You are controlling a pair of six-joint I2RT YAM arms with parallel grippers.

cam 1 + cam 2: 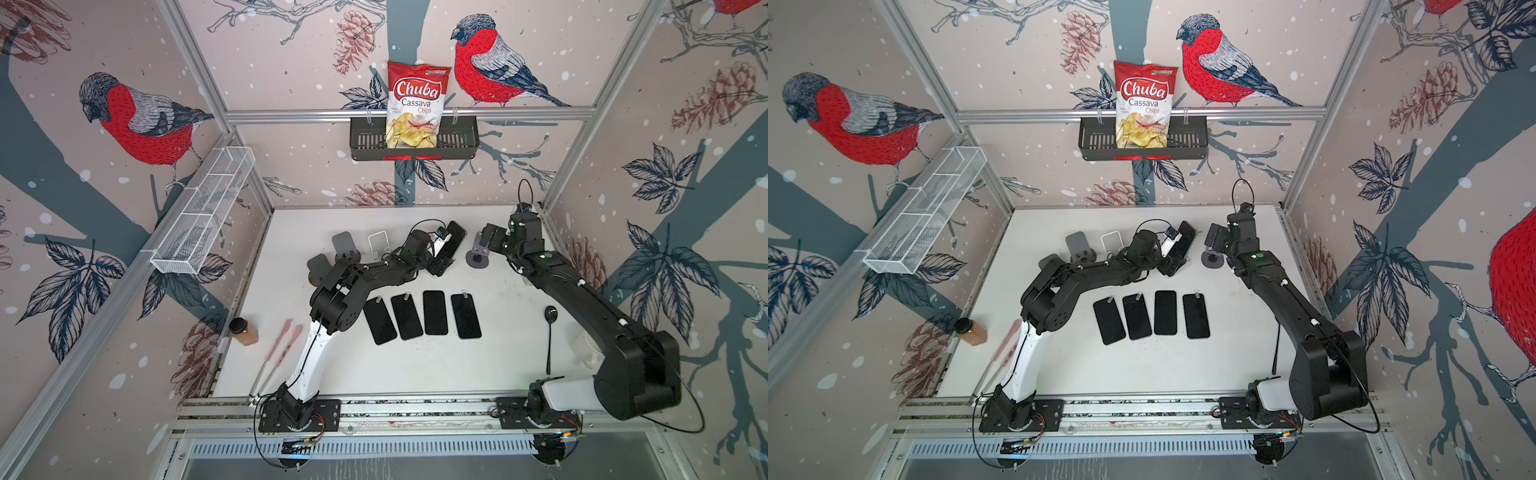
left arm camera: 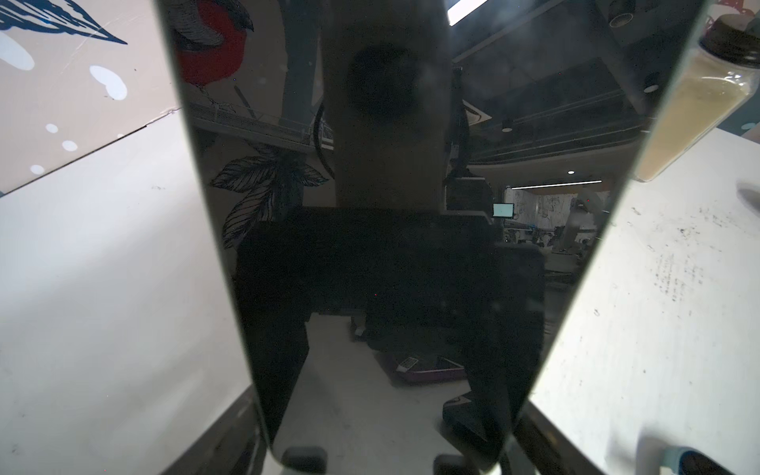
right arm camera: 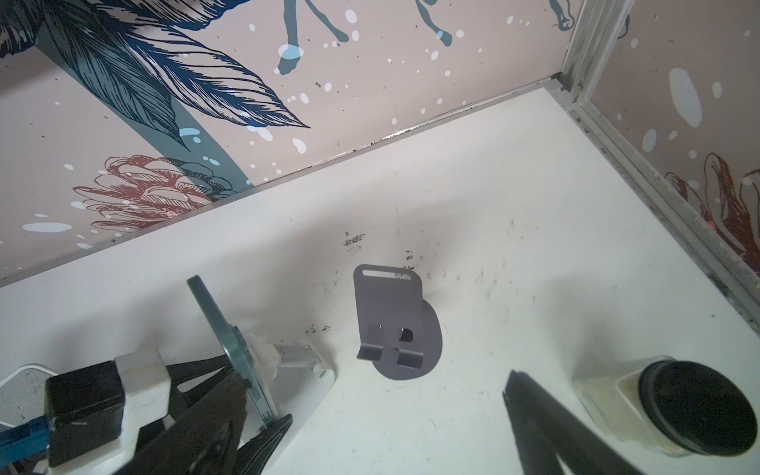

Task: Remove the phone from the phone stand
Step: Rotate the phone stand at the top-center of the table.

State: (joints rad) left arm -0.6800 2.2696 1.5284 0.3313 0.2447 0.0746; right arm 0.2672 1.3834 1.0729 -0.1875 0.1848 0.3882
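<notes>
Reaching to the back of the table, the left pincer [image 1: 441, 262] sits at the lower end of the phone [image 1: 452, 242]. Its jaws stand either side of the phone's 2 long edges. The left wrist view is filled by the dark screen, and I cannot tell whether the jaws press the edges or only bracket them. The phone leans in the white phone stand [image 3: 300, 364], right at that pincer, with its foot down on the stand's lip, so it is not yet lifted. The right pincer [image 1: 487, 237] is spread wide and holds nothing, poised just above the grey disc-base stand [image 1: 478, 257], with the left pincer close beside it. Judged progress: most of the batch looks done, with the closing, the lift-out and the set-down left for this 1 phone. Count: 5 phones, 1 propped and 4 as flat phones [image 1: 435, 312] in a row on the table, nearer the arm bases than the left pincer. There are 5 stands, 1 occupied and 4 bare: the grey disc-base one under the right pincer, and 3 empty stands [image 1: 344, 243] off the left pincer's left side. Also 2 spice jars, the brown jar [image 1: 245, 331] far to the left of the left pincer and the pale jar [image 3: 666, 403] near the right pincer. There is 1 black spoon [image 1: 549, 332] and 1 chips bag [image 1: 417, 106].
</notes>
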